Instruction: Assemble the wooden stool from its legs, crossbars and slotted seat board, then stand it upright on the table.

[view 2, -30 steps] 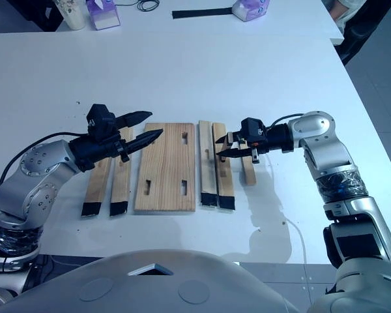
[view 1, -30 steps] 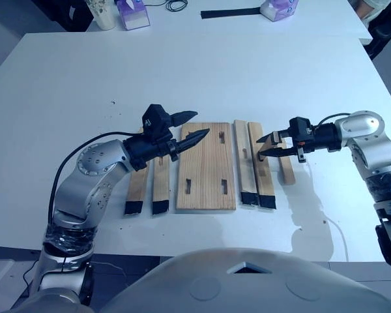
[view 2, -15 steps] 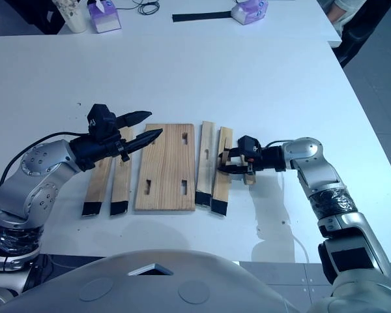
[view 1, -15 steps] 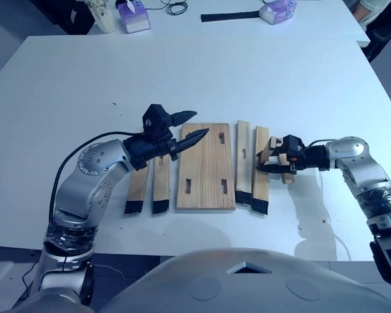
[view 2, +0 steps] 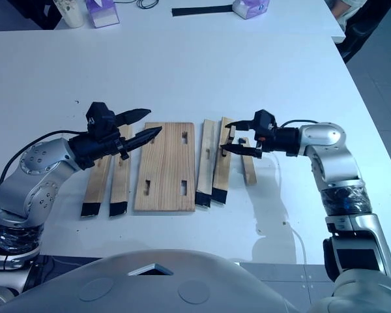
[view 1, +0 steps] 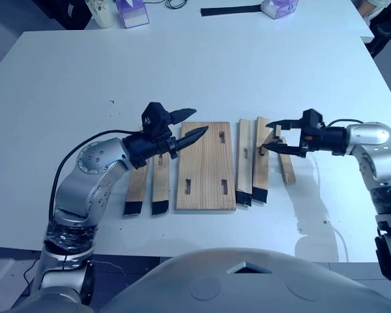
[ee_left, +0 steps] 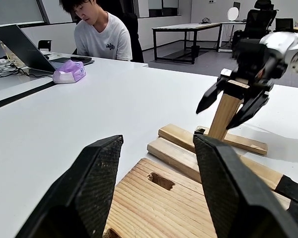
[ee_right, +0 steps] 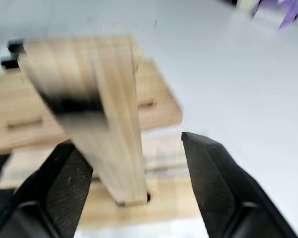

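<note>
The slotted seat board (view 1: 206,166) lies flat mid-table. Two black-tipped legs (view 1: 137,189) rest left of it and two more (view 1: 245,160) on its right, slightly skewed. A short crossbar (view 1: 287,168) is farther right. My left gripper (view 1: 201,122) hovers open and empty over the board's far left corner. My right gripper (view 1: 264,137) stands open around another crossbar standing up from the rightmost leg (ee_left: 223,111). That crossbar stands in the leg's slot and leans on one finger (ee_right: 69,163), with a gap to the other.
The white table (view 1: 247,72) stretches bare beyond the parts. Its right edge is close to my right arm. A second table behind carries a cup (view 1: 104,12), tissue boxes (view 1: 131,13) and a black strip (view 1: 229,10).
My right gripper dropped onto the two right legs, skewing them toward the board. It then rose and drew back, leaving a crossbar standing in one leg's slot. The left arm stayed still.
</note>
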Available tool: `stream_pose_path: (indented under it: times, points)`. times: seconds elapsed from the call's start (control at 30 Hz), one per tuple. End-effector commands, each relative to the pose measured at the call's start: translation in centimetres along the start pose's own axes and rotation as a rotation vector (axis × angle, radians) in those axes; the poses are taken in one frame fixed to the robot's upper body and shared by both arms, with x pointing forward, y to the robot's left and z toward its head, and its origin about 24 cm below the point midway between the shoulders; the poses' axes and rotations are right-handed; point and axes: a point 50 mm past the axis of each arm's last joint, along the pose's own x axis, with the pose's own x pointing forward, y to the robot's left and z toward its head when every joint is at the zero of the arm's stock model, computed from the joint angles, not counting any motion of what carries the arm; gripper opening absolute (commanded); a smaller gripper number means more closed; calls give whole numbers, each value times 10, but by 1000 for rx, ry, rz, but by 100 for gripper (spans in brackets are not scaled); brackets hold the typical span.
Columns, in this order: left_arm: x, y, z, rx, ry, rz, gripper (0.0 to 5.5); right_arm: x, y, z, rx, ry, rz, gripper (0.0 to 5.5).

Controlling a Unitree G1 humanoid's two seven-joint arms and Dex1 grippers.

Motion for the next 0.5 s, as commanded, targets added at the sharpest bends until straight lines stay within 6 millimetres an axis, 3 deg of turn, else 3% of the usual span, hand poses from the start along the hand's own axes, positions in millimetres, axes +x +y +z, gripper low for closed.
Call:
stream_pose_path:
  times: [0.03,0.13,0.23,0.4,0.5]
  points:
    - [-2,1,-1,22,9,28,263,-10,11,40,-75,-59,33,303]
    - [-2,1,-2,24,7,39,263,-10,18,64,-110,-124,36,303]
    - [-2,2,-3,26,4,43,263,-4,17,75,-144,-180,-1,303]
    - [1,3,-2,31,-2,36,263,11,14,66,-150,-209,-46,303]
    - [3,4,-2,35,-1,30,263,20,10,62,-136,-234,-62,267]
